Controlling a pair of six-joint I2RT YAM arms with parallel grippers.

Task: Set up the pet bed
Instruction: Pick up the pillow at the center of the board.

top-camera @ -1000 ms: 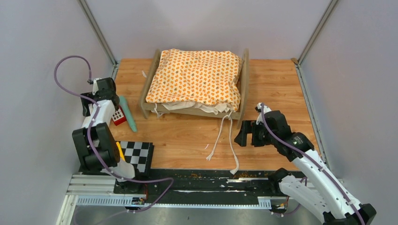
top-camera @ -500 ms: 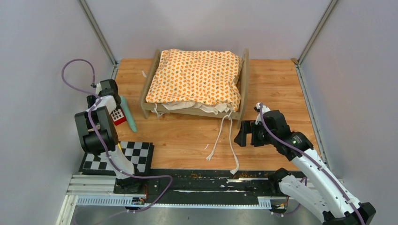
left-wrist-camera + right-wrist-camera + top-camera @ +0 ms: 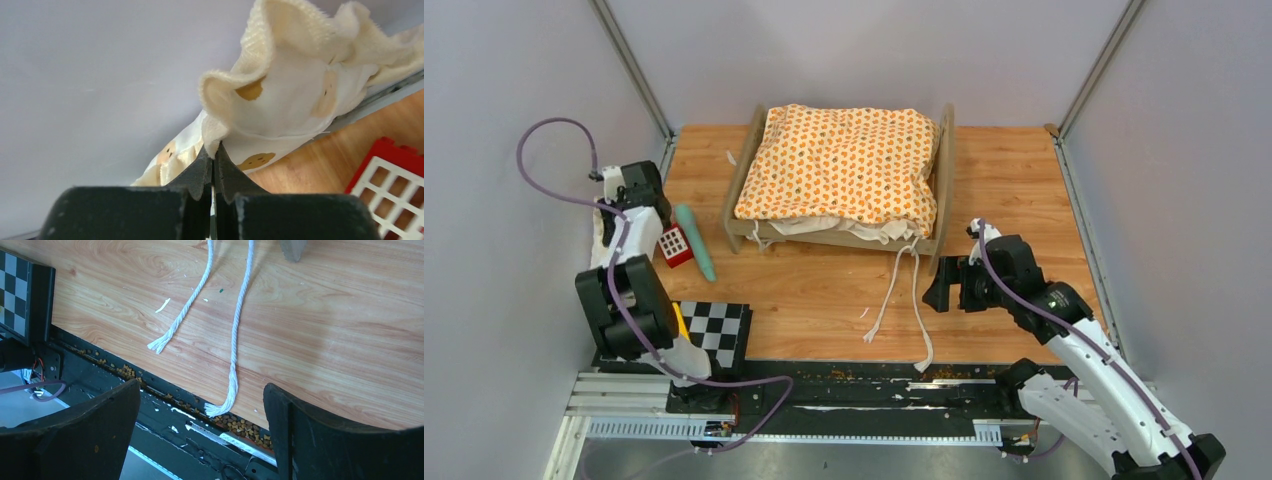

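Observation:
The pet bed [image 3: 740,190] stands at the back centre, a light-wood frame with rounded end boards. An orange-patterned cushion [image 3: 839,165] lies bunched on top of it, and its white ties [image 3: 894,290] trail toward the front edge. By the left wall, my left gripper [image 3: 214,156] [image 3: 616,208] is shut on a fold of the small white fleece-backed blanket with brown prints. My right gripper [image 3: 200,425] [image 3: 936,285] stands open above the table's front edge near the tie ends [image 3: 220,407], with nothing between its fingers.
A teal stick [image 3: 694,242] and a red-and-white block [image 3: 674,246] [image 3: 390,175] lie just right of the left gripper. A checkerboard [image 3: 712,335] sits at the front left. Kibble [image 3: 245,427] fills the gap along the front rail. Grey walls close in on the left, back and right.
My left gripper has shut on the blanket's edge and swung a little toward the left wall. The right arm has not moved.

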